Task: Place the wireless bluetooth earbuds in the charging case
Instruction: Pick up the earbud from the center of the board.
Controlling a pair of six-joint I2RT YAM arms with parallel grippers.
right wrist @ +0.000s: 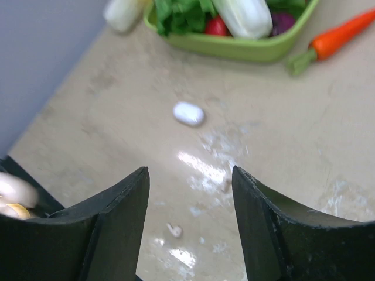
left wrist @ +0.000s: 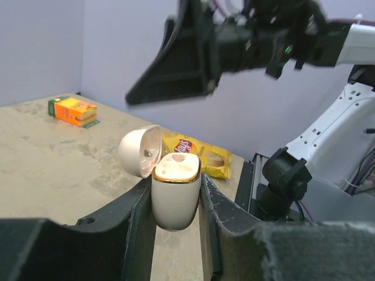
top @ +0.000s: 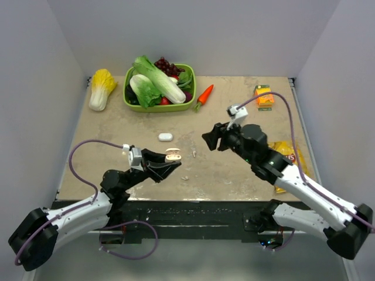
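Nearest the top camera are the two arm bases at the near edge of the worktop (top: 117,123). From there the left gripper (top: 170,158) reaches inward with its jaws clamped on the charging case (top: 173,154), which is held well above the surface. The right gripper (top: 209,139) hangs near it, apart and carrying nothing. Tiny white bits that look like the earbuds (top: 194,154) lie loose on the worktop between the two grippers, with another speck (top: 185,177) closer to the front edge. A small white oval object (top: 165,137) sits further back, short of the green basket (top: 157,108) and the carrot (top: 204,96). The left wrist view adds what the top one cannot: the case (left wrist: 174,205) stands upright between the jaws of the left gripper (left wrist: 176,182), its lid (left wrist: 139,151) is swung open, and the gold-rimmed hollows look empty. The right gripper (left wrist: 176,64) looms above it, with a chips bag (left wrist: 198,153) and an orange carton (left wrist: 73,110) behind. The right wrist view shows its own jaws spread wide over bare worktop, with two earbuds (right wrist: 173,230) below them and the white oval (right wrist: 188,113) beyond. The step in hand appears to be presenting the case while the right arm goes to fetch an earbud. Next it must descend, narrow its jaws on that tiny bit and lift it without flicking it away.
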